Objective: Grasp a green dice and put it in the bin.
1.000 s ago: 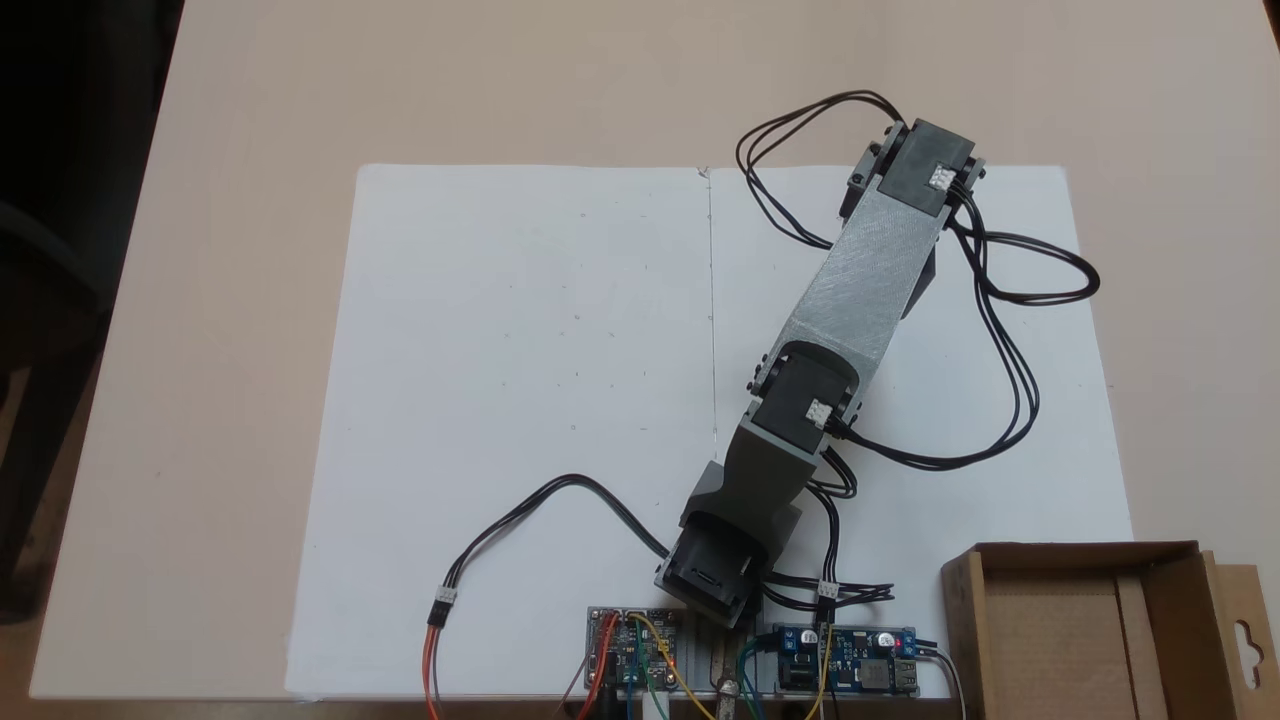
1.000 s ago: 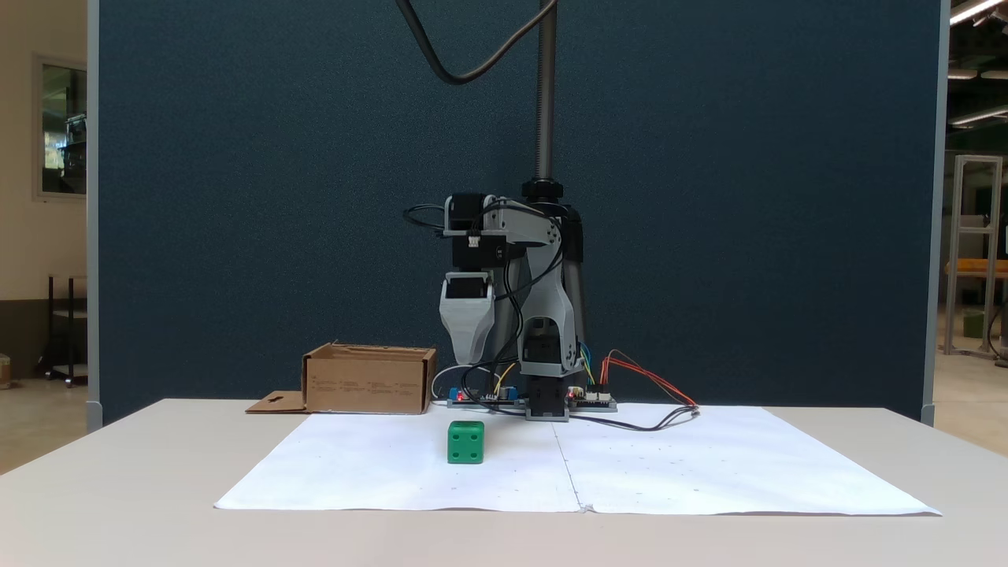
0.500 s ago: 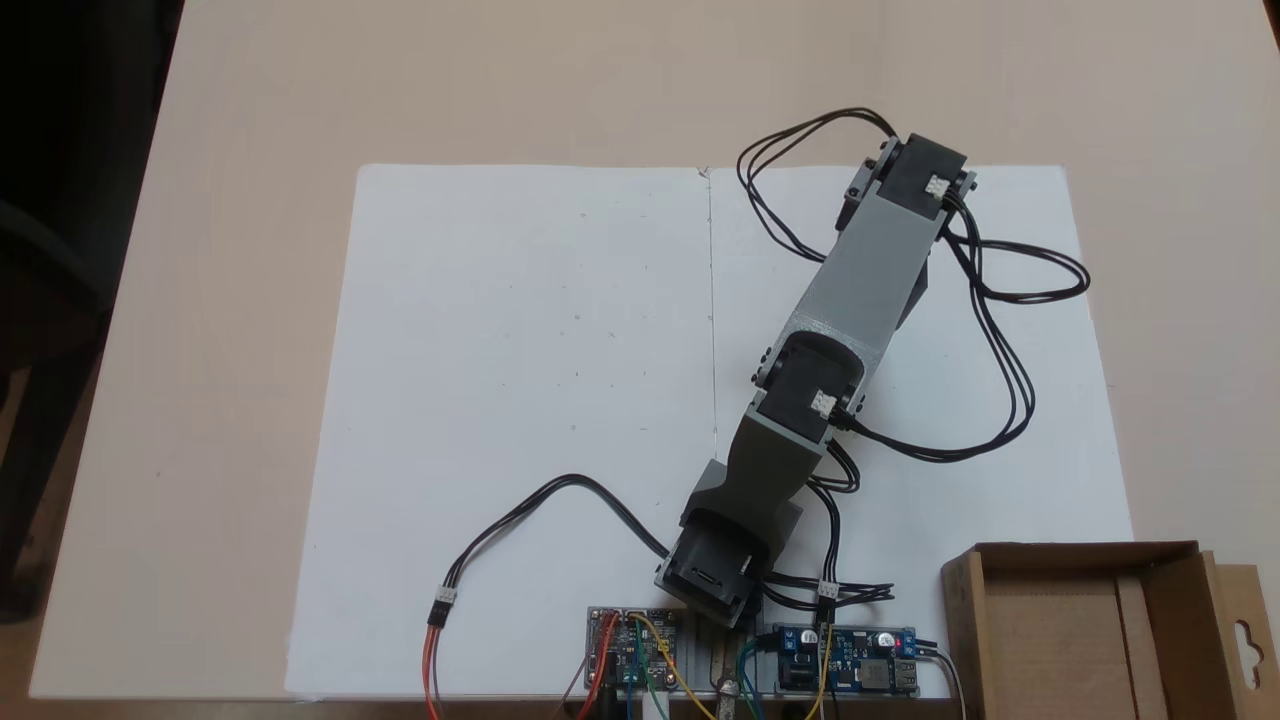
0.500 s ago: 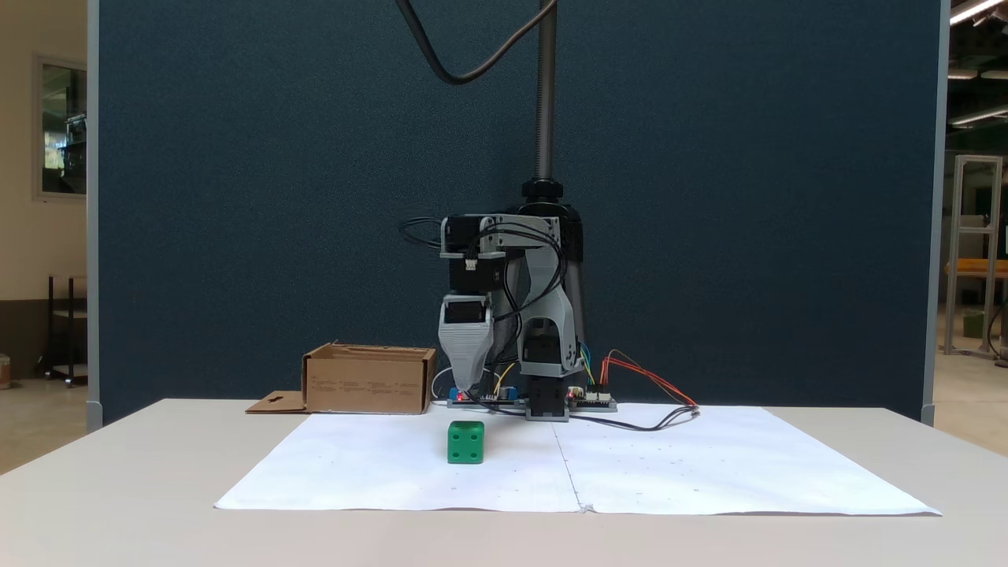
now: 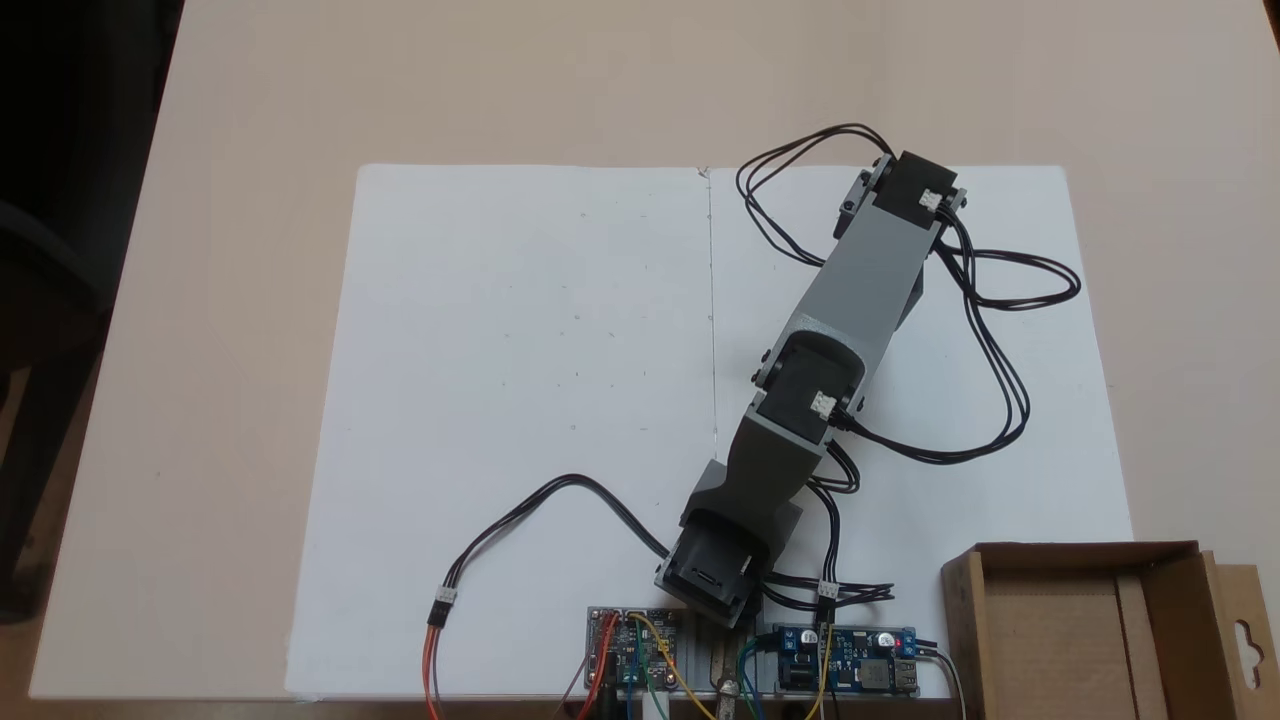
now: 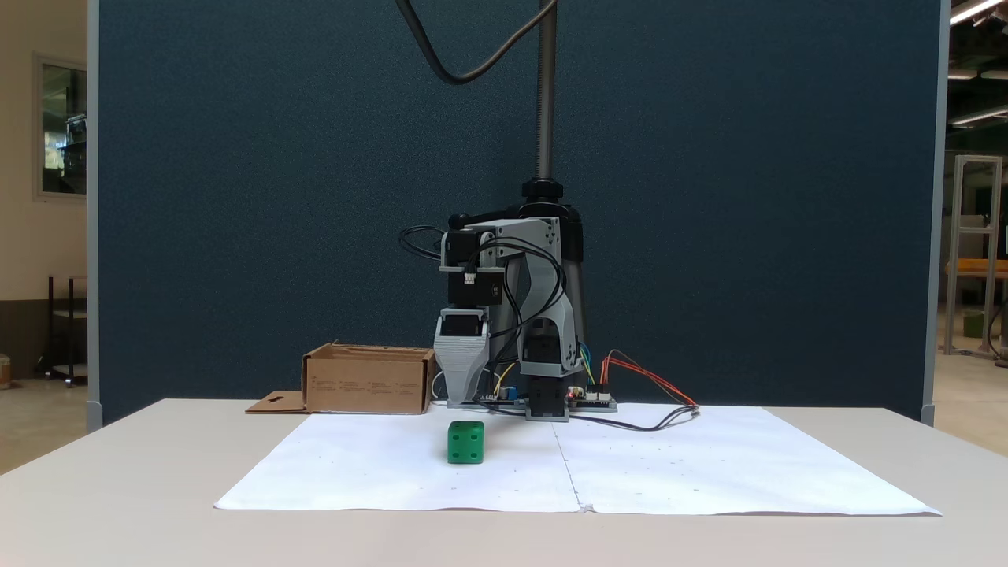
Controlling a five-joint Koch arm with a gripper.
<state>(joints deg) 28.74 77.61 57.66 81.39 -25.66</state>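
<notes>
- Green dice (image 6: 465,442) on white paper (image 6: 394,465), untouched; my jaws' spread: cannot tell
- Risk: misaligned descent knocks dice away from bin (image 6: 368,379)

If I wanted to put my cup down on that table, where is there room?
The white paper left of the arm in the top-down fixed view is bare. It is crowded at its near edge: circuit boards, cables and the cardboard box.
</notes>
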